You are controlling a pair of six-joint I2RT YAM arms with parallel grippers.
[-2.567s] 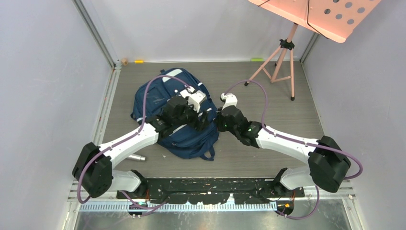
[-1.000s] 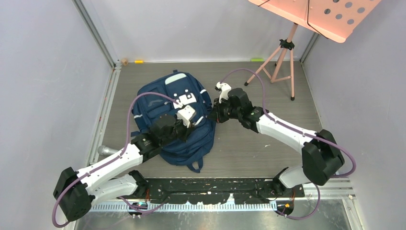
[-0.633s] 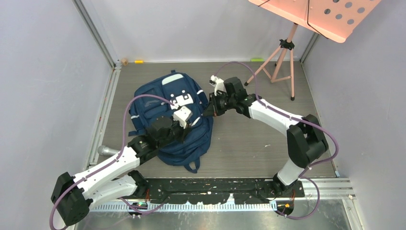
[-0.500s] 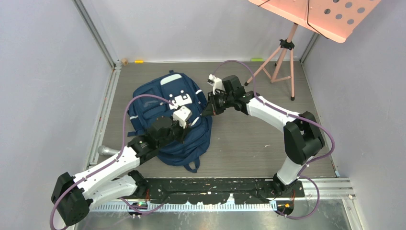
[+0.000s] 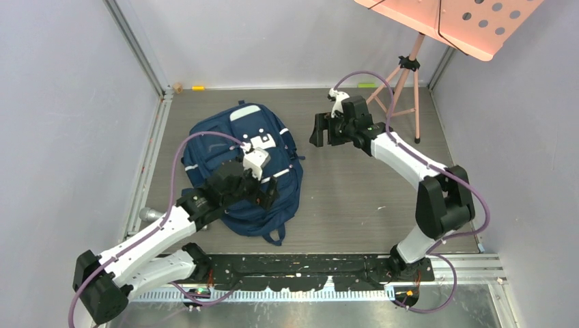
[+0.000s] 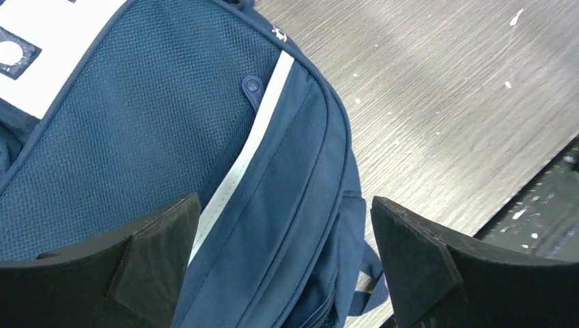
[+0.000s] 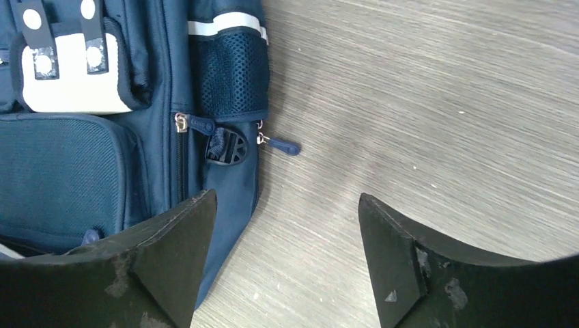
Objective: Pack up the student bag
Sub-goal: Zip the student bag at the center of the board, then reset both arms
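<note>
The student bag (image 5: pixel 213 145), a navy blue backpack, lies flat on the grey floor, left of centre, with its white patch (image 5: pixel 260 142) facing up. My left gripper (image 5: pixel 267 194) hovers over the bag's near right part. In the left wrist view it (image 6: pixel 284 201) is open, with blue fabric and a pale stripe (image 6: pixel 254 140) below it. My right gripper (image 5: pixel 321 130) hangs open to the right of the bag, apart from it. In the right wrist view it (image 7: pixel 287 197) has bare floor between its fingers, beside the bag's mesh side pocket (image 7: pixel 229 78) and a loose zipper pull (image 7: pixel 281 145).
A pink music stand (image 5: pixel 410 68) on a tripod stands at the back right. A silver cylinder (image 5: pixel 147 214) lies at the bag's left, by the side rail. Small yellow (image 5: pixel 198 87) and green (image 5: pixel 366 85) bits lie along the back wall. A black rail (image 5: pixel 307 266) crosses the near edge.
Both grippers have opened. The right gripper let go of the bag's right edge and pulled away to the right. The left gripper shifted slightly toward the bag's near end.
</note>
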